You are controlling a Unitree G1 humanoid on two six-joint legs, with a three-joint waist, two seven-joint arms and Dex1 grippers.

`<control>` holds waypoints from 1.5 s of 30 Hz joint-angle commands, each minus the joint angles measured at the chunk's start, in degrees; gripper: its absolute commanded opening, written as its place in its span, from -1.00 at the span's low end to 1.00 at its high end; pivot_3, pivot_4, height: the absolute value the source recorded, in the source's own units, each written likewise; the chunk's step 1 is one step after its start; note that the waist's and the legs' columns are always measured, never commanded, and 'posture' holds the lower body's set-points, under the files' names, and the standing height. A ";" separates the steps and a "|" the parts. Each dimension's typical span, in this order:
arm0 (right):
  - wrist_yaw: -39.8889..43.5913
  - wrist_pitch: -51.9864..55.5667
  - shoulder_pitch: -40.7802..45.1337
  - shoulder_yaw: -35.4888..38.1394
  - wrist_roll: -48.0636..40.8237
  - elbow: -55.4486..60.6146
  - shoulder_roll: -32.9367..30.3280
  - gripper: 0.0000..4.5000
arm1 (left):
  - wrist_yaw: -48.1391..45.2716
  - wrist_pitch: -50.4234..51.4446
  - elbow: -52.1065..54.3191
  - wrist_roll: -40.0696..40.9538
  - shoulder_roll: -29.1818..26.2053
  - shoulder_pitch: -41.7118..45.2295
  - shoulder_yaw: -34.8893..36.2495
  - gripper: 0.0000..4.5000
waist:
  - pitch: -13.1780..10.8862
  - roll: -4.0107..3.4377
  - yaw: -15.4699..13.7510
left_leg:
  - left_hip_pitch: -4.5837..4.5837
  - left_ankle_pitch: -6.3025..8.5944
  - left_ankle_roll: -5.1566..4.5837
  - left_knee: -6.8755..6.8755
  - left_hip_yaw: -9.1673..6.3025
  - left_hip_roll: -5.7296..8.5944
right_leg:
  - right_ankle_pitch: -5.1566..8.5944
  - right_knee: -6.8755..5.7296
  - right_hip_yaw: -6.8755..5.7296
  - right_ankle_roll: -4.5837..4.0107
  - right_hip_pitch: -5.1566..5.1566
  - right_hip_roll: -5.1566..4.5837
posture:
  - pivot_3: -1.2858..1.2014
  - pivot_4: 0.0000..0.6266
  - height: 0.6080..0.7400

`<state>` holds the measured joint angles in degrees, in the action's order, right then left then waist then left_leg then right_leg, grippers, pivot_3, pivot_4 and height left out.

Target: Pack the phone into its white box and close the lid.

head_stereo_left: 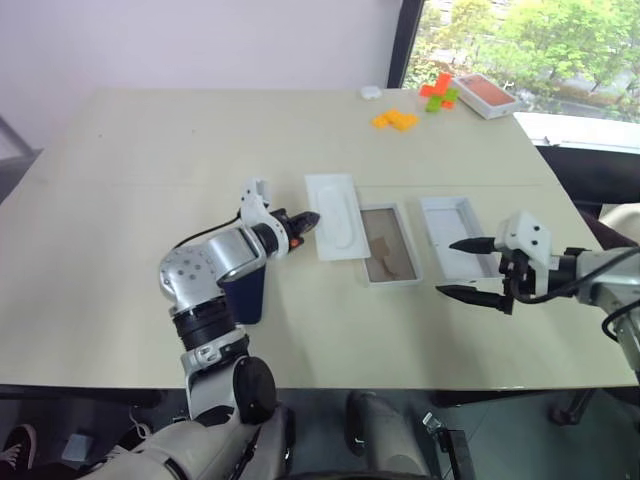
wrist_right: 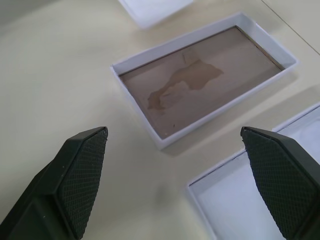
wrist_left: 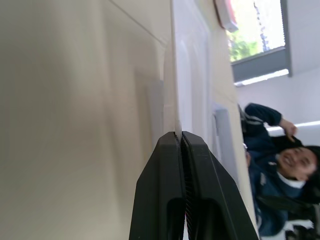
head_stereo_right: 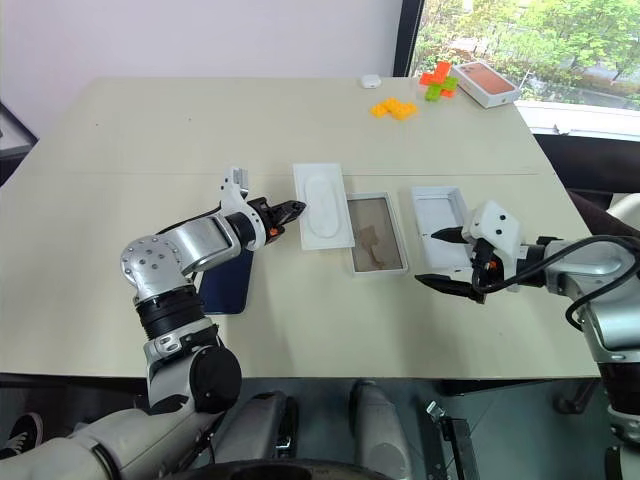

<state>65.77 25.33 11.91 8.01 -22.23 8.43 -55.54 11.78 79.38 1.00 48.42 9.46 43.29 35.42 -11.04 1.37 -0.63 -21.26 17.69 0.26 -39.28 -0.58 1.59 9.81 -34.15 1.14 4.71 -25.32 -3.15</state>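
white box (head_stereo_left: 390, 245) bare inside, lid (head_stereo_left: 456, 236) open-side up

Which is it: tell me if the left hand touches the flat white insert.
Touching: the left wrist view shows the shut left hand pinching the flat white insert's edge.
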 commanded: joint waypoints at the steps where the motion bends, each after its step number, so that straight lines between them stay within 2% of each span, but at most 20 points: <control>1: 0.17 -0.67 0.20 2.02 -0.75 1.39 -0.99 1.00 | -0.39 -2.73 -1.08 1.40 7.28 0.13 -4.45 -0.99 | 0.00 0.00 -0.05 | -0.01 0.00 0.00 0.00 0.01 0.01 | 0.00 0.01 0.01 0.00 0.00 0.00 | 0.03 -0.52 1.00; 5: -0.62 -0.08 0.12 2.00 -0.83 2.51 -0.65 1.00 | -1.46 -3.87 -4.85 4.80 7.38 1.25 -5.50 -0.99 | 0.00 0.00 -0.10 | -0.04 0.02 -0.03 0.00 0.00 0.02 | 0.01 0.05 0.02 0.00 0.00 -0.01 | 0.03 -0.52 1.00; 11: -1.71 0.17 -0.50 2.56 -0.80 3.52 -0.66 1.00 | -3.23 -0.42 -8.36 9.84 5.42 0.84 -7.80 -0.99 | 0.00 0.00 -0.08 | -0.03 0.01 -0.03 0.00 0.00 0.04 | 0.01 0.03 0.02 0.00 0.00 -0.01 | 0.03 -0.52 1.00; 17: -2.35 0.18 0.05 1.77 -0.76 3.74 -0.03 1.00 | -6.01 -8.96 -13.49 4.73 3.63 1.02 -13.48 -0.99 | 0.01 -0.01 -0.10 | -0.02 0.01 -0.03 0.00 0.01 0.06 | 0.01 0.03 0.02 -0.01 0.00 -0.01 | 0.03 -0.52 1.00; 21: -2.47 -0.11 0.52 1.49 -0.51 3.40 -0.05 1.00 | -8.03 -11.64 -15.07 4.90 3.39 1.35 -15.30 -0.99 | 0.00 -0.01 -0.08 | -0.03 0.01 -0.03 0.00 0.00 0.11 | 0.01 0.04 0.03 -0.01 0.00 -0.01 | 0.03 -0.52 1.00; 23: -3.15 -0.77 1.04 1.22 0.22 3.10 0.17 1.00 | -7.69 -13.13 -15.68 6.21 2.80 2.18 -13.75 -0.99 | 0.00 -0.01 -0.03 | -0.03 0.01 -0.03 0.00 0.00 0.11 | 0.01 0.04 0.03 -0.01 0.00 -0.01 | 0.03 -0.52 1.00; 25: -3.45 0.39 1.13 1.21 -0.73 3.67 0.70 1.00 | -8.79 -14.09 -14.46 6.60 0.80 2.18 -13.45 -0.99 | 0.00 -0.01 -0.05 | -0.02 0.01 -0.03 0.00 0.00 0.08 | 0.01 0.03 0.04 -0.01 0.00 -0.01 | 0.03 -0.52 1.00; 27: -3.40 0.80 0.52 0.99 -1.24 4.43 1.02 1.00 | -9.81 -10.79 -11.49 9.01 -3.13 1.70 -12.35 -0.99 | 0.00 0.00 -0.05 | -0.03 0.01 -0.03 0.00 0.00 0.08 | 0.01 0.03 0.03 -0.01 0.00 -0.01 | 0.03 -0.52 1.00; 30: -3.31 0.89 -0.03 0.72 -1.45 4.81 1.17 1.00 | -9.54 -7.85 -9.47 12.12 -5.84 1.45 -10.74 -0.99 | 0.01 -0.01 0.11 | -0.02 0.02 -0.04 0.00 -0.02 -0.02 | 0.01 0.02 0.03 -0.01 -0.01 0.00 | 0.03 -0.52 1.00; 34: -5.62 1.53 2.75 -5.05 0.73 6.26 4.23 1.00 | -13.20 -1.99 -2.62 16.09 -14.30 -2.70 -10.48 -0.99 | 0.03 -0.04 0.71 | 0.02 0.01 -0.03 0.00 -0.01 -0.12 | 0.01 -0.02 0.05 -0.01 -0.01 0.07 | 0.03 -0.52 1.00; 38: -8.18 4.77 6.71 -10.02 2.86 5.90 7.10 1.00 | -24.01 -4.64 0.79 12.96 -24.43 -7.99 -14.55 -0.99 | 0.03 -0.05 1.26 | 0.03 -0.03 0.04 0.01 -0.04 -0.12 | 0.01 -0.08 0.05 -0.02 -0.02 0.09 | 0.03 -0.52 1.00; 45: -7.88 6.20 10.09 -15.76 5.15 6.20 8.79 1.00 | -31.92 -6.88 -2.05 15.46 -31.71 -9.26 -10.56 -0.99 | 0.02 -0.04 1.07 | -0.03 -0.03 0.04 0.00 -0.12 -0.11 | 0.00 -0.02 0.00 -0.06 -0.05 0.06 | 0.03 -0.52 1.00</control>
<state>57.50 31.92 20.98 -7.46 -18.02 13.51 -46.21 -18.01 73.89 -1.86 62.09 -21.41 33.20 23.64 -11.02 1.33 0.44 -21.30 17.67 0.30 -39.27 -0.71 1.48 9.81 -34.17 1.12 4.65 -25.37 -3.10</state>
